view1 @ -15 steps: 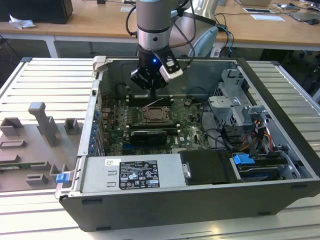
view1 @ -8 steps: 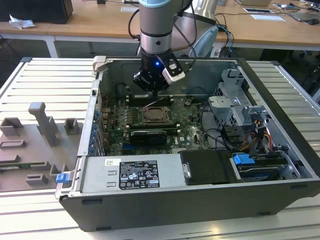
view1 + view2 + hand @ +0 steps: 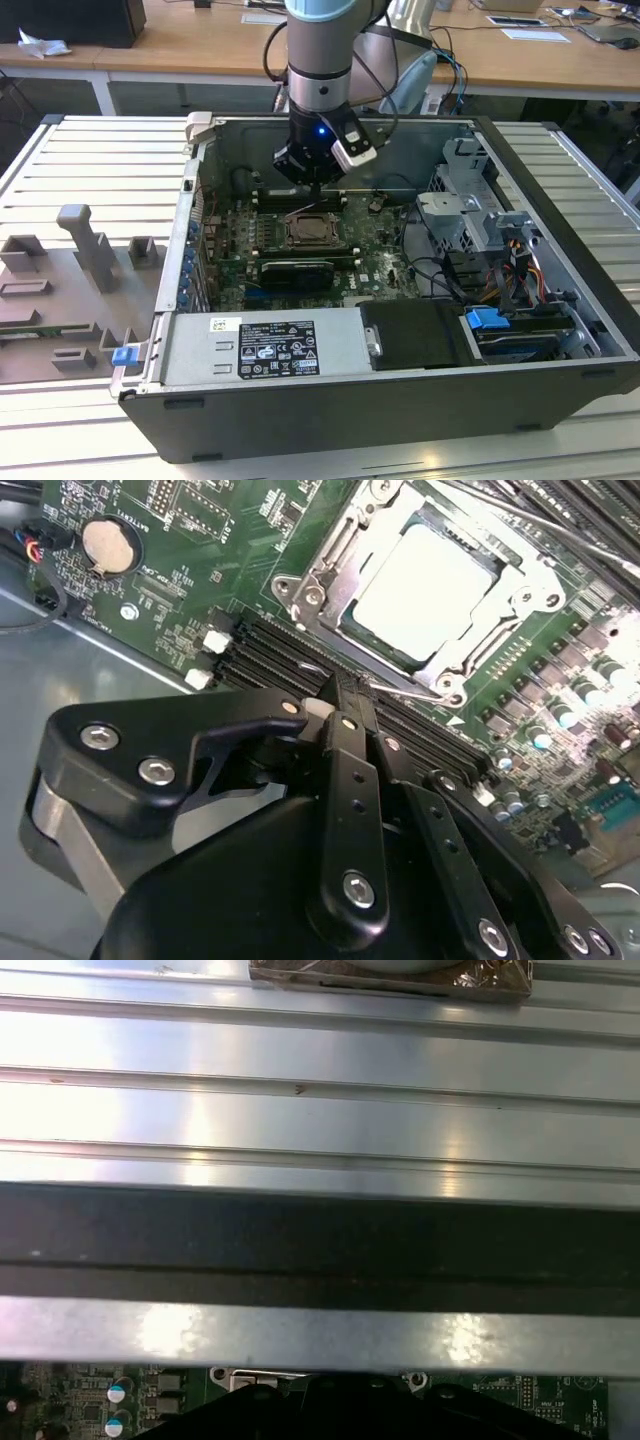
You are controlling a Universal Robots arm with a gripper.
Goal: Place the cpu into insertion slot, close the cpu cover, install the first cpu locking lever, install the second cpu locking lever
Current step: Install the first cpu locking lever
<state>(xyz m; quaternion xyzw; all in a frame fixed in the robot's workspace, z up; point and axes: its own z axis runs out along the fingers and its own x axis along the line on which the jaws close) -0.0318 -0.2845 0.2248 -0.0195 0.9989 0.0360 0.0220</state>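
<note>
While the pincer is hovering with fingers pressed together, gripping nothing, the cpu is sitting in the insertion slot just beyond its tips, cpu cover lying over it.

Pale silvery cpu, silver cpu cover, green circuit board, black gripper, grey ribbed table.

The cpu, a pale silvery square, lies flat in the insertion slot on the green circuit board. The cpu cover, a thin silvery frame, lies closed around it.
</note>
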